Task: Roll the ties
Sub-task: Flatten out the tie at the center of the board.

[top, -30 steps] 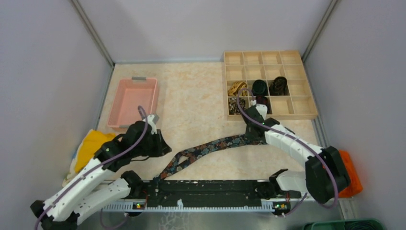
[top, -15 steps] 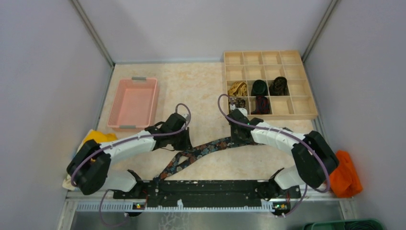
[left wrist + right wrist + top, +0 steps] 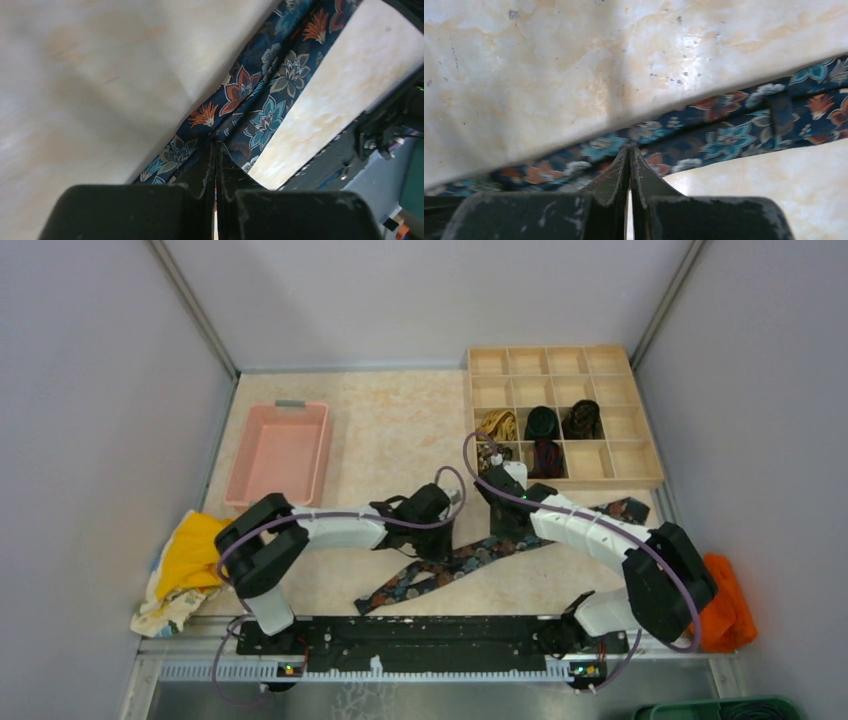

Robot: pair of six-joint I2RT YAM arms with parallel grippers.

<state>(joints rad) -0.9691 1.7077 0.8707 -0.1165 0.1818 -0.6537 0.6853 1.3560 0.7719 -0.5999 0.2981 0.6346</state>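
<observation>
**The left arm pinches one long dark-blue floral necktie (image 3: 470, 558) stretched across the beige marbled tabletop (image 3: 400, 430).**

The left gripper (image 3: 437, 543) has its black fingers (image 3: 200, 170) pressed together on the flowered fabric near the middle of the strip. The right gripper (image 3: 507, 532) is likewise clamped shut, but empty, over the tie, just to the right of the left one. The tie runs slantwise, from the near edge left of centre up to the right. Its far end lies just in front of the wooden compartment box (image 3: 640, 480). Small rolled ties (image 3: 542, 422) sit in several compartments of that box. A pink plastic tray (image 3: 277, 405) stands at the left, well apart, and a yellow cloth (image 3: 190, 550) lies at the table's left edge.
</observation>
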